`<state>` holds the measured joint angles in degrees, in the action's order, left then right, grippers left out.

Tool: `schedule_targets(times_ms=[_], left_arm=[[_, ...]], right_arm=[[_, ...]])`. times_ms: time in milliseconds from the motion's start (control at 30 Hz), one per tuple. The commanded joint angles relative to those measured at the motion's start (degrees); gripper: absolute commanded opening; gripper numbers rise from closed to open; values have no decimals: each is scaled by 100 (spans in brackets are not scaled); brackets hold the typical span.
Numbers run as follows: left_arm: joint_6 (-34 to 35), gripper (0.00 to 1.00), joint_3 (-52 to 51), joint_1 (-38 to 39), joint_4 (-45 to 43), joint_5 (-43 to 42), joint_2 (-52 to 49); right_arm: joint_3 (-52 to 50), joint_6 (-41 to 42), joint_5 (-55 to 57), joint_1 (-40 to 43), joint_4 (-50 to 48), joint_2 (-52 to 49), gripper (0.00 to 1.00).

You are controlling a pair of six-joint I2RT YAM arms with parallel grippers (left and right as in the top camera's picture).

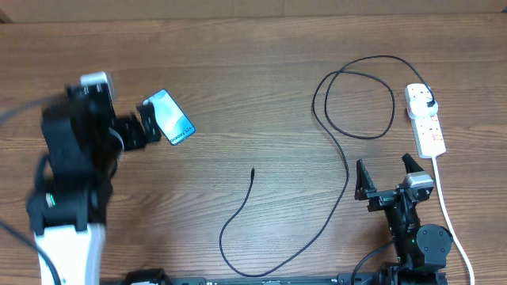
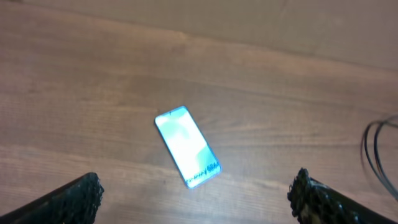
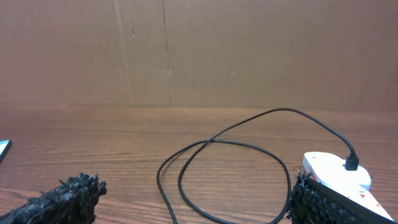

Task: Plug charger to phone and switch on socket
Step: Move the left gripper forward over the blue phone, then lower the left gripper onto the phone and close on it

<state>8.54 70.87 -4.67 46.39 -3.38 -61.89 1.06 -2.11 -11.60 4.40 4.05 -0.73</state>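
The phone (image 1: 169, 117) lies flat on the wooden table at the left, light blue screen up. It also shows in the left wrist view (image 2: 186, 146). My left gripper (image 1: 149, 125) hovers just left of it, open and empty (image 2: 196, 199), with the phone ahead between the fingers. The charger cable (image 1: 346, 170) loops across the right half. Its connector tip (image 1: 252, 171) lies free mid-table and its black plug (image 1: 428, 103) sits in the white socket strip (image 1: 428, 131). My right gripper (image 1: 387, 176) is open and empty (image 3: 196, 199), near the front edge, with the cable loop (image 3: 211, 142) and the strip (image 3: 333, 171) ahead.
The strip's white cord (image 1: 448, 215) runs toward the front edge past the right arm's base. A brown cardboard wall (image 3: 199, 50) stands along the table's far side. A sliver of the phone (image 3: 3, 148) shows at the right wrist view's left edge.
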Motion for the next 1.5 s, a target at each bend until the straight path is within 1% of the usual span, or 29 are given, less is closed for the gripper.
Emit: schedule_targets(times_ms=[0,67,200,300,400,467,500,567,633,933,1067,1267,1467], left_arm=[[24,100,859,-57,393,39,-754],[31,100,1054,-55,501,15,-1117],[72,100,1056,-57,752,-275,-1650],[92,100,1058,-57,734,-398,-2044],[769,100,1062,-57,841,-310,-2369],[1325,100,1082,-55,953,-83,-2557],[1469,100,1110,-57,999,-68,-2658],[1475,100,1266,-55,1121,-120,-2889],[1596,100,1613,-52,1456,-79,-3204],[1902,100,3834,-52,2881,0,-4892],[1888,100,4478,-50,3440,0,-5626],[1875,100,4518,-50,3545,-4,-6151],[1873,100,4509,-50,3545,-2,-6415]], right_arm=[[-59,20,44,-28,-31,57,100],[-59,22,44,-28,-31,57,100],[-59,22,44,-28,-31,57,100],[-59,22,44,-28,-31,57,100],[-59,20,44,-28,-31,57,100],[-61,22,44,-28,-31,57,100],[-59,20,44,-28,-31,57,100],[-59,22,44,-28,-31,57,100],[-59,20,44,-28,-31,57,100],[-59,22,44,-28,-31,57,100],[-59,20,44,-28,-31,57,100],[-59,22,44,-28,-31,57,100],[-59,22,44,-28,-31,57,100]])
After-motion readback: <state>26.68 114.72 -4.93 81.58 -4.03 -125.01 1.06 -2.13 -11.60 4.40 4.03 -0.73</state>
